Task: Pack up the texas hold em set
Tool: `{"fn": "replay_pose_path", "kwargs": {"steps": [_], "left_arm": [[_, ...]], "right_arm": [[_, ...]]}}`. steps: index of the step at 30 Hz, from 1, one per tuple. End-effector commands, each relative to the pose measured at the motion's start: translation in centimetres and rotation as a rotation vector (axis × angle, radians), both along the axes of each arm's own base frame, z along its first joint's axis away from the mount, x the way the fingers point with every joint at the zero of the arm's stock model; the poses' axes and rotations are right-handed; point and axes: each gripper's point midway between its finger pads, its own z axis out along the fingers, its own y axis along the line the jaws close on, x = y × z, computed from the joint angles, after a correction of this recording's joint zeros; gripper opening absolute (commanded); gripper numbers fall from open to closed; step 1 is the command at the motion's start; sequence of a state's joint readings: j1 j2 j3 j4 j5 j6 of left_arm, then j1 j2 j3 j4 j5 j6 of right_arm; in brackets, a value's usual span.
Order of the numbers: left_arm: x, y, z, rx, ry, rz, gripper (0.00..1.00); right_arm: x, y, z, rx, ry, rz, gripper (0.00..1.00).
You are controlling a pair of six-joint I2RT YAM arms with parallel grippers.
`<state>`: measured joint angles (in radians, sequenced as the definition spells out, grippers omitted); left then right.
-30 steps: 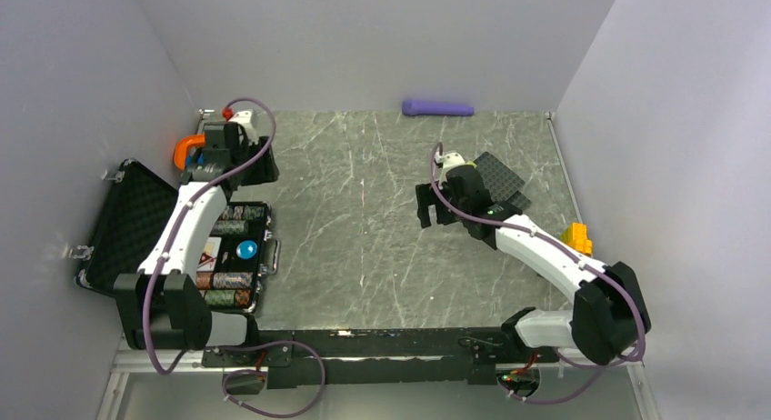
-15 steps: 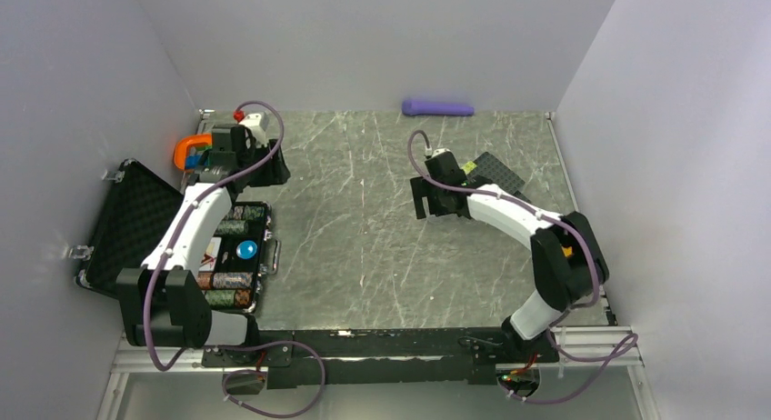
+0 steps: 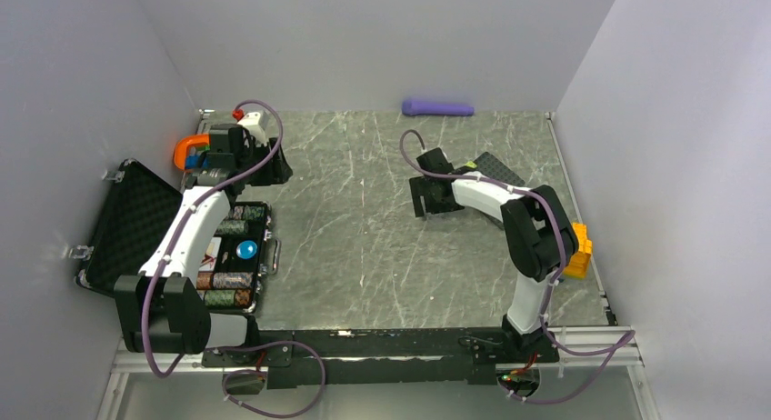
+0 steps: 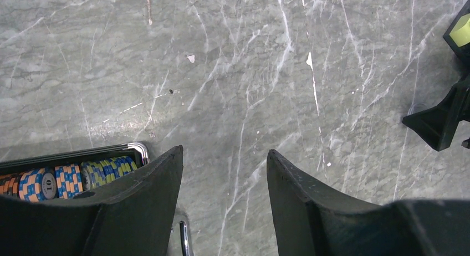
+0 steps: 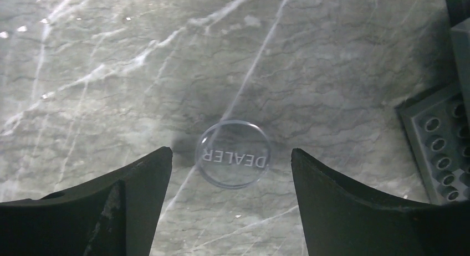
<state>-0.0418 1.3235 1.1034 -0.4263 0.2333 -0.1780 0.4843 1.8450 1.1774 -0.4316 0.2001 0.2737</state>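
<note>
Clear DEALER disc [image 5: 233, 154] between spread right jaws, touching neither — left jaws likewise spread.

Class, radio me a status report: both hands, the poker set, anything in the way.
Left hand open, empty, near open black foam-lined case. Right hand open, straddling clear round DEALER disc. Dark studded plate close by disc.

The left tool [image 4: 224, 156] tilts downward with jaws apart; the right tool [image 5: 231, 153] points straight down, jaws spread wide.
</note>
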Motion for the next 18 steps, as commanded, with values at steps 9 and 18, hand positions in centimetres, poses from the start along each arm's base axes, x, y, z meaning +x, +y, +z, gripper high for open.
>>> {"fn": "replay_pose_path", "kwargs": {"steps": [9,18], "left_arm": [[0.2,-0.9,2.1,-0.039,-0.068,-0.028,0.61],[0.2,-1.0,1.8,-0.044,-0.055,-0.03,0.61]], "right_arm": [[-0.3,-0.3,-0.9,0.034,0.054,-0.016,0.77],[-1.2,-0.5,-1.8,0.033,0.086,-0.02,0.64]]}}
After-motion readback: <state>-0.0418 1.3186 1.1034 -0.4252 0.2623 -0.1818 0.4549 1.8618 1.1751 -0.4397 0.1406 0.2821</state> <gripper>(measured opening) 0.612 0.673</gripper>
